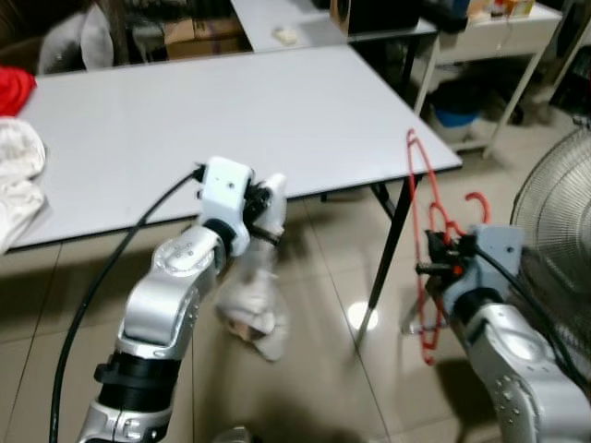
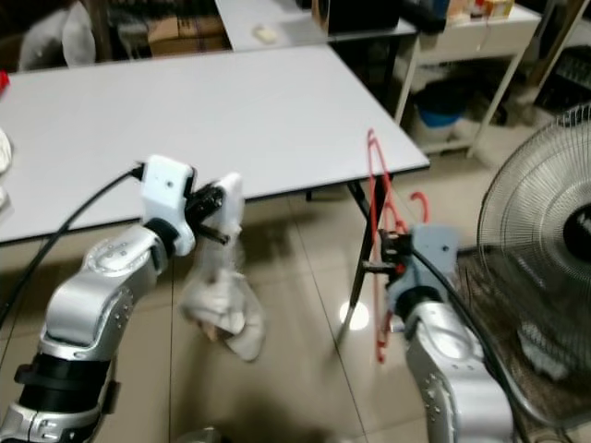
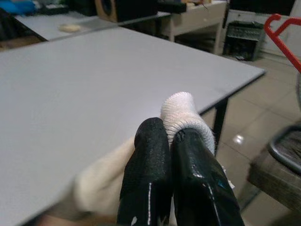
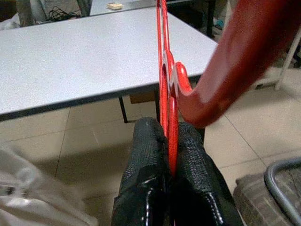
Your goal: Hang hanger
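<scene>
Upright, red hanger (image 1: 427, 242) in clamped right end effector (image 1: 441, 268), hook (image 1: 477, 203) topmost.

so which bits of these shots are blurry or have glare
Left eye view: a bright glare spot on the floor tile beside the table leg. Right wrist view: the red hanger hook looms large and soft up close, and the white cloth is smeared at the corner. Left wrist view: the cloth under the left pincer is blurred.

Most of the white table (image 1: 231, 111) top lay bare and open to a reach, with clothes (image 1: 18, 175) heaped only at its far-left end. Right of the table, a standing fan (image 1: 559, 198) crowded the floor beside its leg (image 1: 388, 249).
</scene>
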`<state>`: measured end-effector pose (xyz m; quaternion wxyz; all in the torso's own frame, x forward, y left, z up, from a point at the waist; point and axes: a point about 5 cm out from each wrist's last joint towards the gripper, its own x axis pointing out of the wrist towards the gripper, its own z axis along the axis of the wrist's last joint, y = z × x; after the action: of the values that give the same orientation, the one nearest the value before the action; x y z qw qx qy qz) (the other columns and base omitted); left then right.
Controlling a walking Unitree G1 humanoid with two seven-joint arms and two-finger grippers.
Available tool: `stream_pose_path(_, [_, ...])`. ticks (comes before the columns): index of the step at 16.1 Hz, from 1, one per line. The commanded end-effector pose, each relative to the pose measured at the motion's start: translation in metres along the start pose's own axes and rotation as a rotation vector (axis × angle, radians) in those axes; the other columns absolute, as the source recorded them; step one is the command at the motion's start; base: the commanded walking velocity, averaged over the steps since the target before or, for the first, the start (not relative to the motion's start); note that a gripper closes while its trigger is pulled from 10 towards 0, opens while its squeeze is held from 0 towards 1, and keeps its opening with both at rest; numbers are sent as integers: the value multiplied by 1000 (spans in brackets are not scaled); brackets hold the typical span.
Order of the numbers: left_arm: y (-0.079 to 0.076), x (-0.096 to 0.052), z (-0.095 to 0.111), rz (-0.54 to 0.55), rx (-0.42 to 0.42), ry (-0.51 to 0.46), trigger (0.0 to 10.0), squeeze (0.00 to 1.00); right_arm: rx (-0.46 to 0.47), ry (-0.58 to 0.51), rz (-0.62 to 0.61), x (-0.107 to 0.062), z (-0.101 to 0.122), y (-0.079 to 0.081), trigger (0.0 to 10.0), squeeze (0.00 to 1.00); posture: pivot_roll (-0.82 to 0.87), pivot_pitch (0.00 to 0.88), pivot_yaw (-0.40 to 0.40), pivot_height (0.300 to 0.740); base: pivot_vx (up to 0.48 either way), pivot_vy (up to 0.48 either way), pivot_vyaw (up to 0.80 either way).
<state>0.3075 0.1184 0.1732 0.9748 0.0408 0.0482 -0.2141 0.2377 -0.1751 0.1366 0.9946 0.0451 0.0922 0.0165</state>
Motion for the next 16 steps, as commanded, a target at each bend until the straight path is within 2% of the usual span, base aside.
stream_pose_path(1, [8,-2,8,23,20,-30,10000,0,2,-11,17,0,1,5,10000,0,-46,36,19,740,326,0,0])
stream_pose_path(12, [9,2,8,30,18,-42,10000,0,-18,-4,51,1,-1,9,10000,0,-56,4,12,740,328,0,0])
stream_pose_path(14, [9,1,7,36,15,-44,10000,0,-53,16,79,0,-2,10,10000,0,-58,4,3,740,330,0,0])
stream_pose_path(16, [9,0,6,44,14,-47,10000,0,-108,32,115,0,-2,13,10000,0,-57,5,-1,740,330,0,675])
